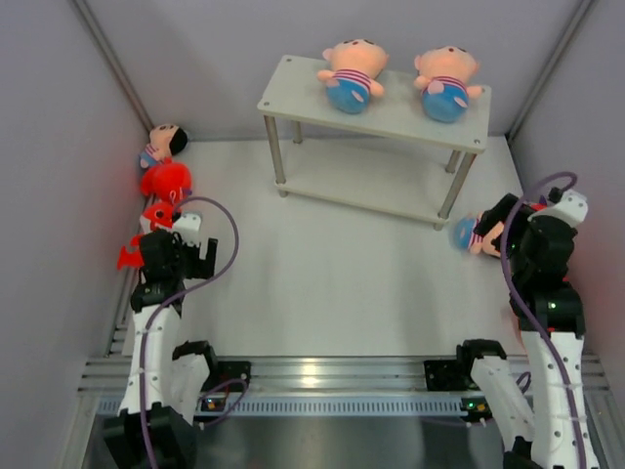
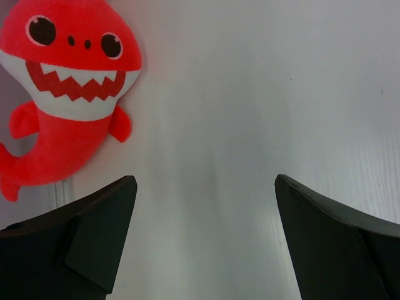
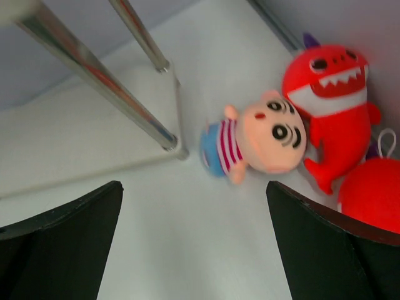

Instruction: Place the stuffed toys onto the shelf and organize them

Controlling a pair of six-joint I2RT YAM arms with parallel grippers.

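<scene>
Judging by looks, the red shark (image 2: 65, 106) ahead of the left tool (image 2: 205, 187) and the striped doll (image 3: 262, 134) by the shelf (image 3: 125, 103), before the right tool (image 3: 194, 190), are light and squashy, best pinched across the belly; both tools gape empty above the surface (image 2: 250, 94).

Shark (image 2: 62, 94): bright red, white mouth, red zigzag. Doll (image 3: 256, 140): peach head, red-white striped shirt, blue bottom. Shelf (image 1: 395, 106): off-white, silver legs.

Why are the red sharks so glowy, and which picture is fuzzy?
Top view: the sharks glow so bright their faces wash out, and the rail glints. Left wrist: the shark is crisp. Right wrist: the doll looks a bit fuzzy.
</scene>
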